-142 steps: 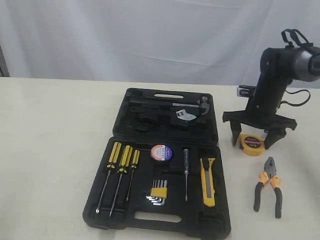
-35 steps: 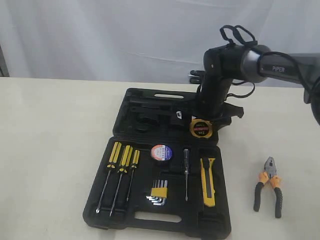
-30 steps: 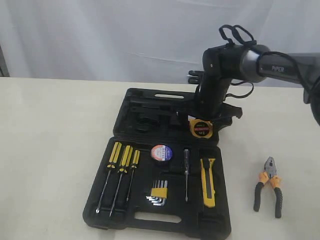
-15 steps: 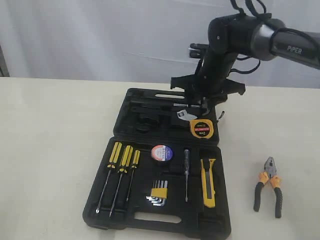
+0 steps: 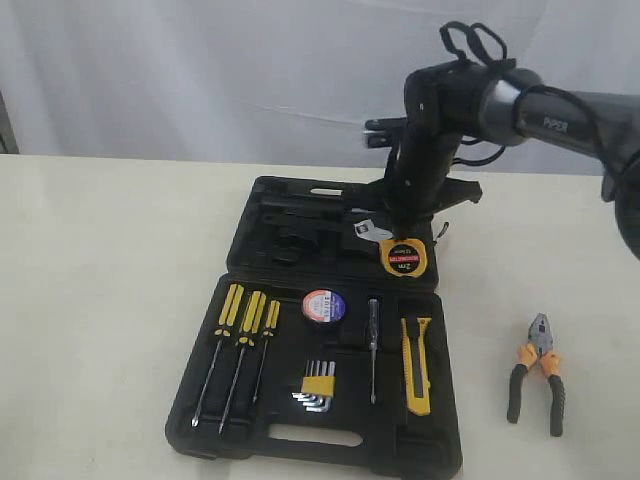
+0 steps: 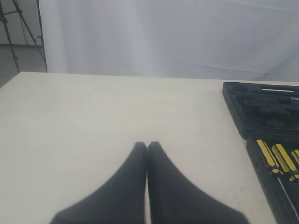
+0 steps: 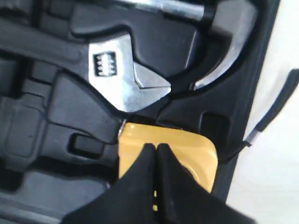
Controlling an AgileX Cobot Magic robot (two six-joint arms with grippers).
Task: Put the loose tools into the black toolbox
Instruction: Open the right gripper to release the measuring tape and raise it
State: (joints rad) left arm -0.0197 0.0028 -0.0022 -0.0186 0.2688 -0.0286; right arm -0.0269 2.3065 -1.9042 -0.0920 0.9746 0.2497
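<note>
One black toolbox [image 5: 250, 440] is lying open on the table [image 5: 100, 300], with its two halves side by side, one near and one far. The near half is holding three screwdrivers [image 5: 240, 345] on its left, one black tape roll [image 5: 323, 305], one hex key set [image 5: 318, 386], one thin screwdriver [image 5: 372, 345] and, at its right, one yellow utility knife [image 5: 416, 365]. The far half is holding one wrench [image 7: 121, 74], one hammer [image 7: 229, 42] and one yellow tape measure [image 5: 404, 257], which is sitting in that half's near right corner. One pair of pliers [image 5: 538, 372] is lying on the table, well apart to the right of the box.

The right gripper [image 7: 155, 149] is hovering just over the tape measure, with its two fingers pressed together and gripping nothing. The left gripper [image 6: 146, 145] is hanging over the table on the left of the box, its fingers also touching each other and carrying nothing.
</note>
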